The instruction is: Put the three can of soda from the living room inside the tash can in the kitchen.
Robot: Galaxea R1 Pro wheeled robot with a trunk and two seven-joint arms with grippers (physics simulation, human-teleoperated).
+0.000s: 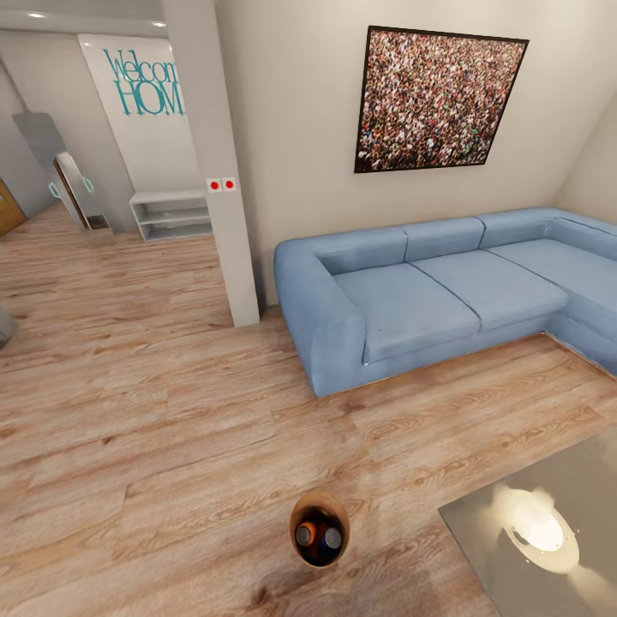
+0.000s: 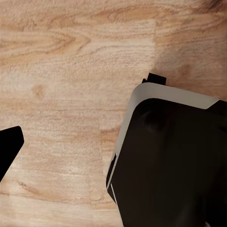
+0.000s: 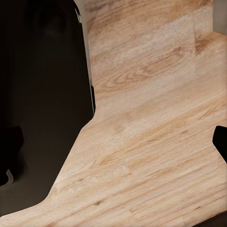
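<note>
Bin (image 1: 319, 530) on floor (image 1: 154, 446) at 6 o'clock, cans (image 1: 318, 537) inside, likely staged for kitchen carry. Sofa (image 1: 428, 291) at 2 o'clock. Claw state, both sides: open.

A home living room: blue corner sofa (image 1: 446, 287), framed crowd picture (image 1: 435, 100), wooden floor (image 1: 154, 428), glass-topped low table (image 1: 548, 531).

From my head camera I can read teal lettering on a slanted white wall panel (image 1: 137, 103) far back on the left: "Welcom" above "HOM", both words cut off by the white square pillar (image 1: 212, 163). I find nothing else legible anywhere.
</note>
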